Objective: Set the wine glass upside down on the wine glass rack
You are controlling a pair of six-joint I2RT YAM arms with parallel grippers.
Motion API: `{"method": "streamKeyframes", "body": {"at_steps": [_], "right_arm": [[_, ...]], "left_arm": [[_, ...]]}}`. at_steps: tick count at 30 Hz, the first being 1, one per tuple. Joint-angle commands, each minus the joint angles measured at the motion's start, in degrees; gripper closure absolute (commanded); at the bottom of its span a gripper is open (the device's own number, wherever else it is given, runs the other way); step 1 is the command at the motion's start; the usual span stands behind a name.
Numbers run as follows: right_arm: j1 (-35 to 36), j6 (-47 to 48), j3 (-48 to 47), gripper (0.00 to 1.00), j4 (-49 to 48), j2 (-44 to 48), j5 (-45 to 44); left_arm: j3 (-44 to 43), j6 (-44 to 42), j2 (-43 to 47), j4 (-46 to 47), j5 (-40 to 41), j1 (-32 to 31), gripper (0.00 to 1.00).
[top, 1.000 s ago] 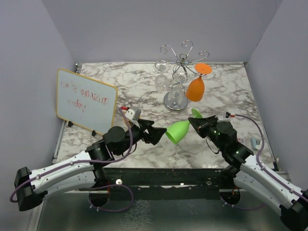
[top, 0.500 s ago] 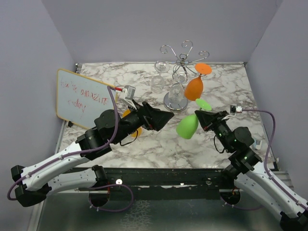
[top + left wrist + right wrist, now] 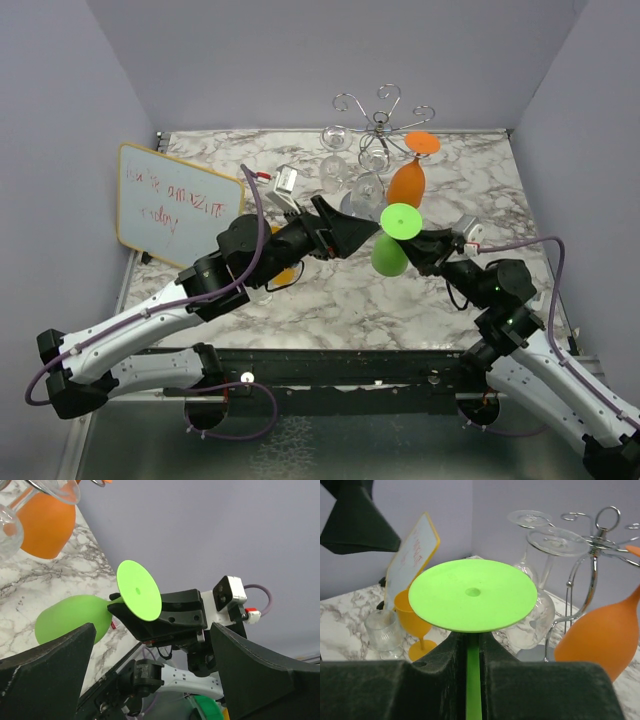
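Note:
My right gripper (image 3: 421, 246) is shut on the stem of the green wine glass (image 3: 389, 256). The glass is upside down, with its round foot (image 3: 472, 594) on top and its bowl (image 3: 70, 617) hanging over the marble. The chrome wine glass rack (image 3: 380, 125) stands just behind it, with its post (image 3: 592, 570) at the right of the right wrist view. An orange glass (image 3: 407, 185) hangs upside down from one of its arms. My left gripper (image 3: 368, 233) is open just left of the green glass, and its fingers (image 3: 50, 670) touch nothing.
Clear glasses (image 3: 540, 610) hang on the rack's near side. A whiteboard (image 3: 178, 210) leans at the left edge. An upright orange glass (image 3: 415, 622) and a clear tumbler (image 3: 382, 632) stand on the table under my left arm. Grey walls enclose the table.
The right gripper turned the green glass from lying sideways to foot-up and carried it toward the rack. The left gripper opened wider and swung right and back, alongside the glass.

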State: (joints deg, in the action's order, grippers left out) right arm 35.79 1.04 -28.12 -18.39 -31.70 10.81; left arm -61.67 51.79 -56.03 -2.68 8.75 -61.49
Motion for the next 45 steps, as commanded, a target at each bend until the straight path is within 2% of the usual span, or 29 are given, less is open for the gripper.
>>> {"method": "streamKeyframes", "body": {"at_steps": [1,5,7,13,18,21,26,38,45], "right_arm": [[0.1,6.0,1.3,0.99,-5.8,0.4,9.0],[0.2,6.8,1.3,0.99,-5.7,0.2,13.4],[0.1,7.0,1.3,0.99,-5.7,0.3,14.6],[0.1,7.0,1.8,0.99,-5.1,0.6,16.0],[0.2,7.4,1.8,0.99,-4.2,0.2,17.0],[0.1,7.4,1.5,0.99,-4.2,-0.3,17.8],[0.2,7.0,1.5,0.99,-4.9,-1.1,18.3],[0.2,6.1,2.6,0.99,-6.7,-0.4,17.5],[0.2,5.8,2.9,0.99,-6.5,-0.1,17.4]], "left_arm": [[-2.3,1.5,-2.8,1.3,-4.5,1.5,0.04],[-2.5,2.8,-6.2,3.5,-12.2,4.5,0.05],[-2.1,4.2,-7.5,5.4,-16.2,6.4,0.09],[0.2,9.2,-8.5,10.6,-23.3,11.3,0.33],[1.2,11.3,-9.7,14.0,-28.5,12.6,0.54],[1.4,10.2,-10.3,14.4,-30.7,12.6,0.56],[1.6,7.6,-9.8,10.0,-30.4,12.6,0.56],[2.2,4.5,-7.2,3.9,-23.6,12.6,0.23],[3.1,4.1,-6.1,3.6,-21.6,12.6,0.17]]}}
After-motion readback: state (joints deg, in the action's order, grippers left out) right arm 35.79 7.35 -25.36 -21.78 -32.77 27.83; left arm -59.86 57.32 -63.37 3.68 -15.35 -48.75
